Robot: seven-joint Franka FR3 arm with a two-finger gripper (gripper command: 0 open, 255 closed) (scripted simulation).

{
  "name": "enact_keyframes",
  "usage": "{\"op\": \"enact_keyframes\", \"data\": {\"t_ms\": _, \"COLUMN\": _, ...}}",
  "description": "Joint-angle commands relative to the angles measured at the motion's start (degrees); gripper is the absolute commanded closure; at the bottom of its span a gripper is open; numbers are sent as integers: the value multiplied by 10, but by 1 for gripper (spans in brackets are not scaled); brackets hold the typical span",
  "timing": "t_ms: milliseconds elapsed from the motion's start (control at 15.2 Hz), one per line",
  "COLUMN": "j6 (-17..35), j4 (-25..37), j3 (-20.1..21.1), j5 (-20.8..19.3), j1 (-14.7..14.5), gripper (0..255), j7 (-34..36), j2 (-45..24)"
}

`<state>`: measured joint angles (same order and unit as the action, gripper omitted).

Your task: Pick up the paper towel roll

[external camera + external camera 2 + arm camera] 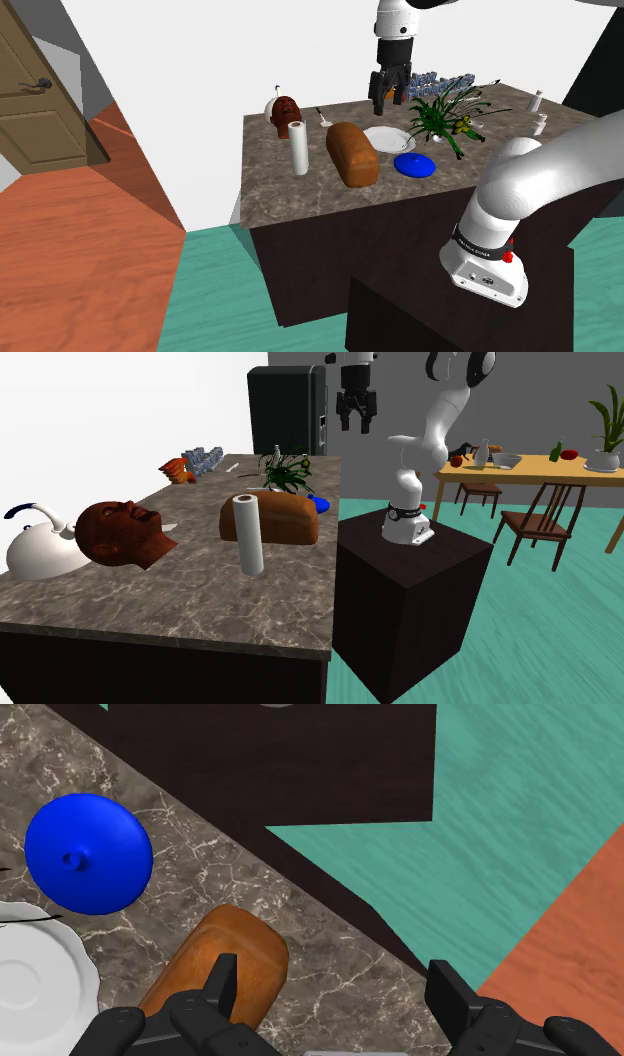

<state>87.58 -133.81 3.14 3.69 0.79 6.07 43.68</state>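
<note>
On the dark marbled counter (300, 200) the paper towel roll (298, 147) (249, 533) stands upright, plain white, and we can read no label or print on it. In the shoulder view it is just left of a brown bread loaf (352, 153) and in front of a brown model of a human head (285, 115) that lies face up. Behind the head we see a white kettle (40, 547) with a dark handle.

On the other side of the loaf is a white plate (388, 138), and its surface shows plain white. Just beside the plate, toward the counter's near edge, lies a blue lid (414, 165) with a small knob. A green plant (445, 115) stands near the plate; the leaves hide its container. At the far edge is a grey-blue object (440, 85) shaped like letters, but they are too small for us to read.

The gripper (388, 97) (357, 420) (335, 979) hangs high by the near edge of the counter, well apart from the roll. Its jaws are released and clasp nothing; in the wrist view one end of the loaf lies beneath them.

Beyond the dark stand (400, 582), in the second exterior view, a wooden dining table (530, 474) carries a bowl (505, 459), whose content we cannot tell, and a white pot (605, 459) that holds a green plant.
</note>
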Motion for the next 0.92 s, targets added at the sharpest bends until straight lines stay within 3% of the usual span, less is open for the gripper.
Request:
{"op": "enact_keyframes", "data": {"t_ms": 0, "j6": 0, "j4": 0, "j3": 0, "j5": 0, "j1": 0, "gripper": 0, "j7": 0, "j2": 0}}
{"op": "enact_keyframes", "data": {"t_ms": 858, "j6": 183, "j4": 98, "j3": -31, "j5": -40, "j1": -18, "gripper": 0, "j7": -154, "j2": -253}}
